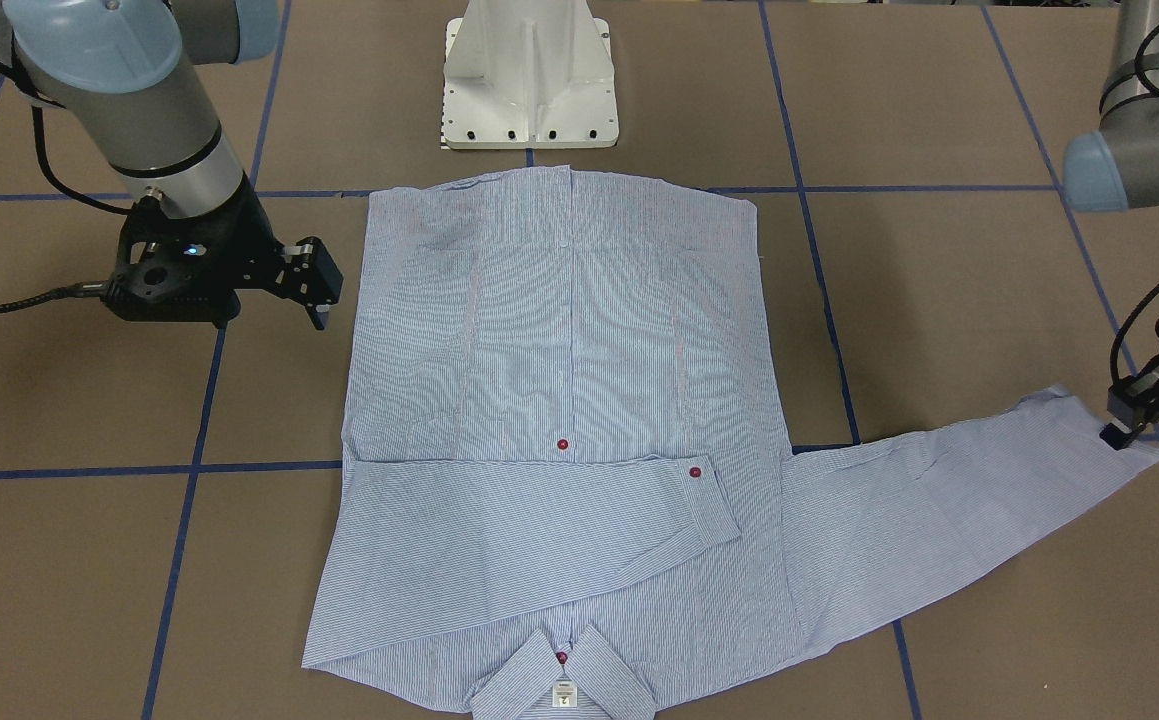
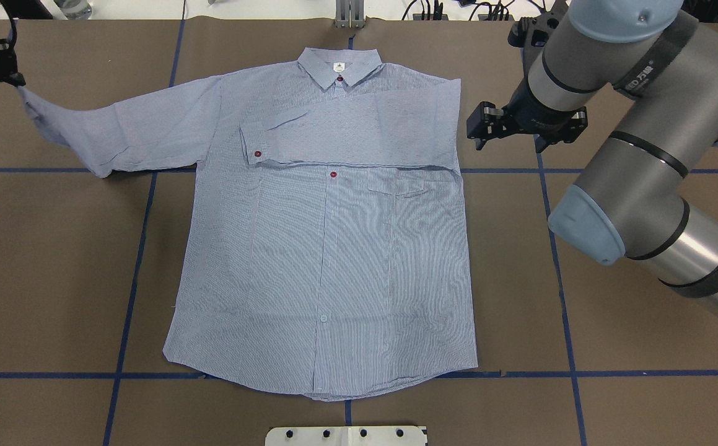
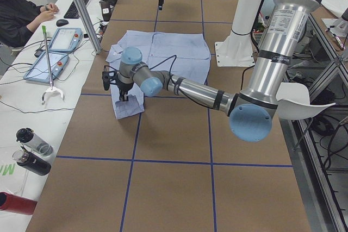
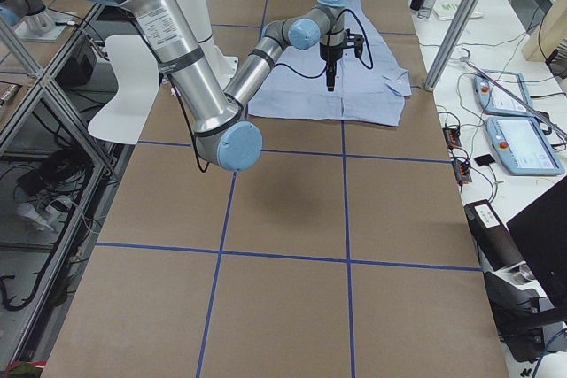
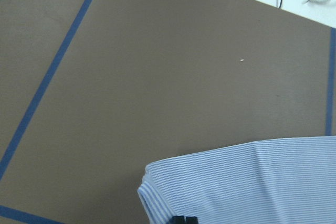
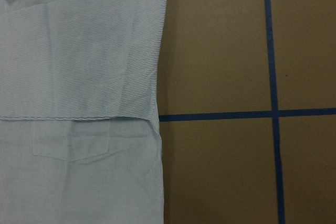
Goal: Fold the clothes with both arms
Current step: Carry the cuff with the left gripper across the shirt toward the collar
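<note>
Cuff [image 1: 1079,412] at right edge sits clamped in left gripper [image 1: 1117,432], poised to fold across shirt [image 1: 559,330] — right gripper [image 1: 319,300], upper left, holds nothing; its fingers are parted.

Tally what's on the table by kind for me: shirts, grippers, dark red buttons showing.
shirt: 1
grippers: 2 (left gripper, right gripper)
dark red buttons: 3
Total: 6
</note>
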`<action>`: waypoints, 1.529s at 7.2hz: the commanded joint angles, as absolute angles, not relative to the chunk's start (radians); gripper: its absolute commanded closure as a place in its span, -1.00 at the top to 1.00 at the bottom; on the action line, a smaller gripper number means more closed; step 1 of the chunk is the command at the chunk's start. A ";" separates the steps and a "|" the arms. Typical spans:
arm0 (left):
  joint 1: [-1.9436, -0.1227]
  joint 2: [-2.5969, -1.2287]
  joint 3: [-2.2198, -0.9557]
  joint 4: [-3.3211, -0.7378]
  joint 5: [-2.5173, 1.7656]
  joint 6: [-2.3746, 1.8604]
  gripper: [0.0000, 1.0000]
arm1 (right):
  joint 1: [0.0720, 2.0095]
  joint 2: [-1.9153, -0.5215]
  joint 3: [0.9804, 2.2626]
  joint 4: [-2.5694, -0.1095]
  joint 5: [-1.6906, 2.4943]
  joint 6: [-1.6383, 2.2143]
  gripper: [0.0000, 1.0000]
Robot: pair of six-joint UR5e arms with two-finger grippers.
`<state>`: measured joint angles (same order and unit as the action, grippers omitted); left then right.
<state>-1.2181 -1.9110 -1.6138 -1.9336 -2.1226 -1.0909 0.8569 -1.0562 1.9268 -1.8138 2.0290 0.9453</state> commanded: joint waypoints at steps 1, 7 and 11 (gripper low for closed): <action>-1.185 -2.110 -1.651 -1.747 -2.141 -1.263 -1.00 | 0.893 -1.167 2.009 -1.890 2.028 0.766 1.00; -0.927 -2.445 -1.494 -1.799 -2.103 -1.604 -1.00 | 0.950 -1.215 2.013 -1.881 2.065 0.666 1.00; -0.902 -2.474 -1.494 -1.801 -2.108 -1.624 -1.00 | 0.948 -1.213 2.003 -1.879 2.063 0.666 1.00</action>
